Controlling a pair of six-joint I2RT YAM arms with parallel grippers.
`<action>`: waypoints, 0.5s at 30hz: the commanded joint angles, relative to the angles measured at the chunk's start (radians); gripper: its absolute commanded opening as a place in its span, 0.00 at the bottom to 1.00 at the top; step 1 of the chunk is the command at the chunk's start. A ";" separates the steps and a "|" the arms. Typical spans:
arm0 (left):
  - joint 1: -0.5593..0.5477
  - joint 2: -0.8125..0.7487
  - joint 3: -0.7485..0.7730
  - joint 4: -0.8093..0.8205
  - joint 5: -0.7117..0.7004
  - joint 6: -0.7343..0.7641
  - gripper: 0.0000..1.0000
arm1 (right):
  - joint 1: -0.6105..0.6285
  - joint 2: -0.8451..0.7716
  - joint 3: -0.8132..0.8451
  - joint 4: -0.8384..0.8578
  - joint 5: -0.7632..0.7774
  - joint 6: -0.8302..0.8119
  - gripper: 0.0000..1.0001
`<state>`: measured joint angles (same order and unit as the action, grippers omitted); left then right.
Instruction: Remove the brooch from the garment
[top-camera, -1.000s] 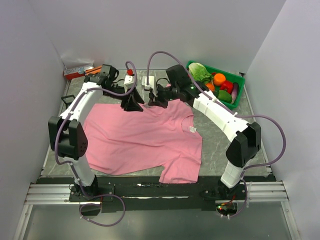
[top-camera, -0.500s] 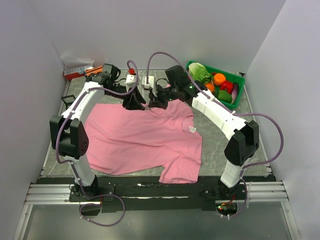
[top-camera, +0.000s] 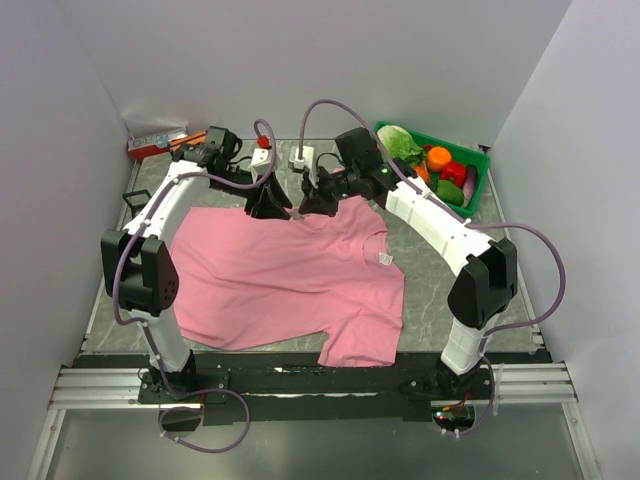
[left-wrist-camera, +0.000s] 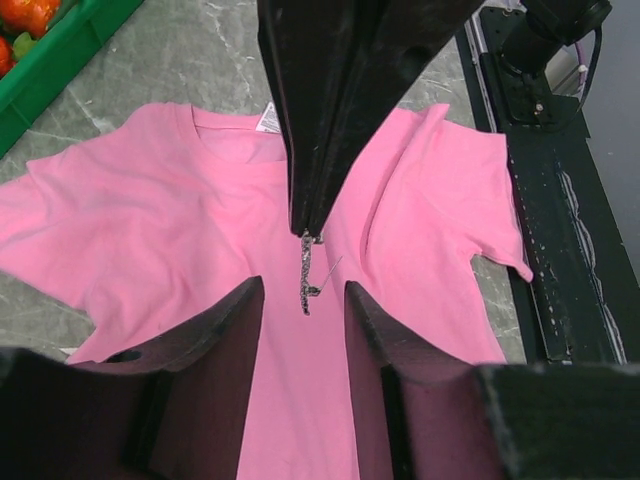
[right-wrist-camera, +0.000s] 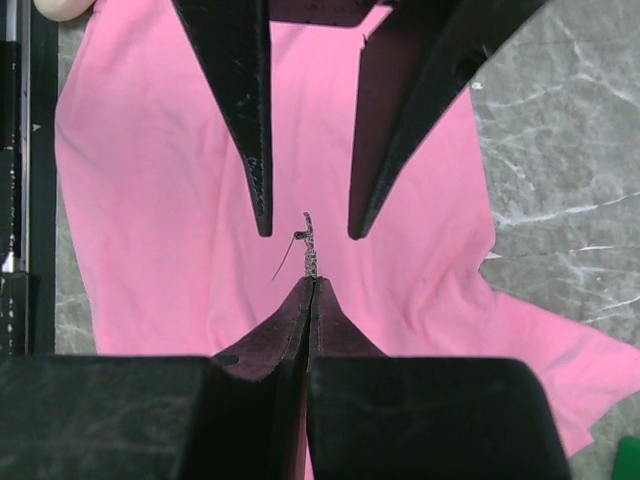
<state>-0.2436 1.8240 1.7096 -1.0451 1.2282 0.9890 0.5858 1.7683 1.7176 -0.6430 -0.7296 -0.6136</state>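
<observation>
Top view: the left gripper (top-camera: 274, 206) and right gripper (top-camera: 308, 203) meet at the garment's (top-camera: 290, 275) 12 o'clock edge; the brooch is too small to see there. Left wrist view: its own jaws stand apart, and the brooch (left-wrist-camera: 305, 284) hangs from the right's clamped tips at 12 o'clock. Right wrist view: the pinch is only at the very tips, so lift slowly and straight up.

We keep our two grippers close together.
Our left gripper (top-camera: 282, 212) stays close to our right gripper (top-camera: 303, 208), and its spread fingers (right-wrist-camera: 250, 120) flank the brooch (right-wrist-camera: 309, 245) pinched there.
</observation>
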 joint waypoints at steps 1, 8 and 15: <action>-0.006 0.021 0.053 -0.056 0.057 0.083 0.41 | -0.009 0.019 0.062 0.006 -0.039 0.034 0.00; -0.016 0.027 0.059 -0.073 0.044 0.117 0.41 | -0.017 0.034 0.082 0.008 -0.060 0.063 0.00; -0.020 0.034 0.074 -0.076 0.039 0.119 0.39 | -0.023 0.046 0.097 -0.003 -0.071 0.078 0.00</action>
<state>-0.2592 1.8584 1.7374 -1.1103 1.2331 1.0599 0.5732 1.8091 1.7676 -0.6506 -0.7746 -0.5526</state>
